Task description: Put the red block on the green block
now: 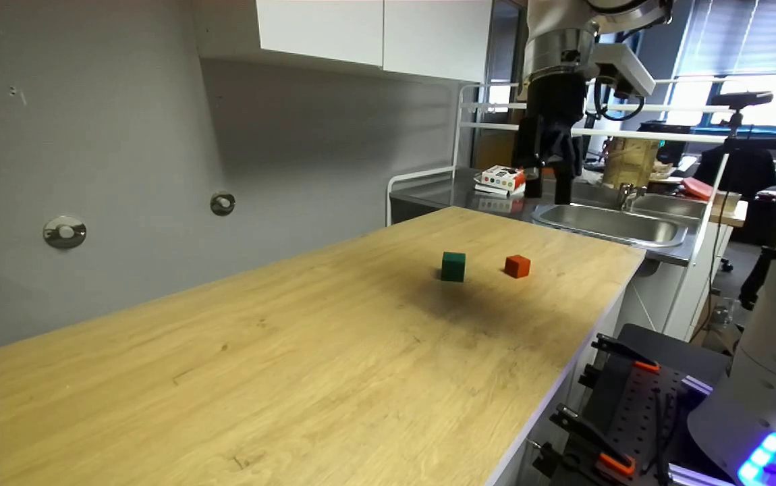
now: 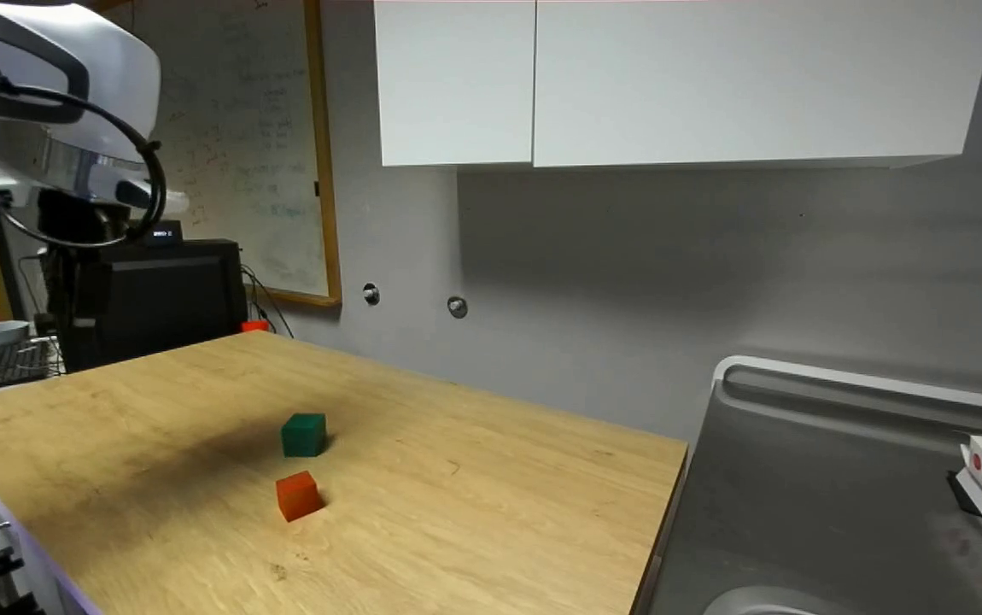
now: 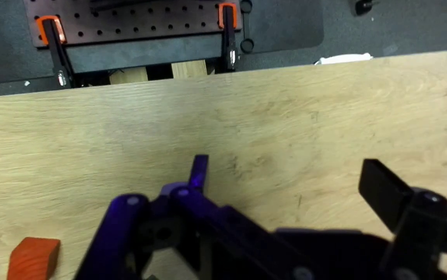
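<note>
The red block (image 1: 517, 266) is a small red-orange cube on the wooden table (image 1: 260, 378). The green block (image 1: 453, 266) is a dark green cube standing near it, apart from it. In an exterior view the red block (image 2: 298, 495) and green block (image 2: 303, 435) also show. In the wrist view the red block (image 3: 33, 258) is at the lower left; the green block cannot be made out there. My gripper (image 3: 287, 173) is open with nothing between its fingers. It hangs high above the table, well above both blocks, in an exterior view (image 1: 548, 189).
White cabinets (image 1: 320, 30) hang on the wall above the table. A metal counter with a sink (image 1: 611, 224) and a small box (image 1: 503, 177) adjoins the table's end. Clamps (image 3: 229, 39) sit at the table edge by the robot base.
</note>
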### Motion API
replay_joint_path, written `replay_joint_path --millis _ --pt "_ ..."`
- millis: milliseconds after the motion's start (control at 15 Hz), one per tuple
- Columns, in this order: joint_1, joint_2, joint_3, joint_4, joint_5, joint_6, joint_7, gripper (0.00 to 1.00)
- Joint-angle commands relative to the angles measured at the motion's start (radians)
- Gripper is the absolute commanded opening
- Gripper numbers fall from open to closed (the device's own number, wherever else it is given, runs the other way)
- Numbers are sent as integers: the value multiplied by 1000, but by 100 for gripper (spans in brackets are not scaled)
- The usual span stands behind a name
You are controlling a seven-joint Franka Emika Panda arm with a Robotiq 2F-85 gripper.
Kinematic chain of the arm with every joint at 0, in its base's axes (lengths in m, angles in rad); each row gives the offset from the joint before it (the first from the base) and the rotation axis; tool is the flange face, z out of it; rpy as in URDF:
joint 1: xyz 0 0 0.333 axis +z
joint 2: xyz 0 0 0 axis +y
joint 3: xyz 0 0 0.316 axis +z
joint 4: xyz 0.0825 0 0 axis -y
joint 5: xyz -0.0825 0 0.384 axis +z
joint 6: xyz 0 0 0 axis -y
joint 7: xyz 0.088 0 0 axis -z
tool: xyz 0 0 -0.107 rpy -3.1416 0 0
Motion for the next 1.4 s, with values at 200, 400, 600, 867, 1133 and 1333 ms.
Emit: replay_joint_path --millis 200,400,600,867,1133,1333 --pt "-134 128 -90 15 -22 163 31 100" --pt "-158 227 -111 39 -21 253 39 100" --pt "-169 349 -120 72 -27 343 61 100" --pt "-182 510 -126 139 -63 434 133 100" --pt "-192 638 -152 200 -79 454 157 100" --pt "-190 743 -167 246 -64 474 155 100"
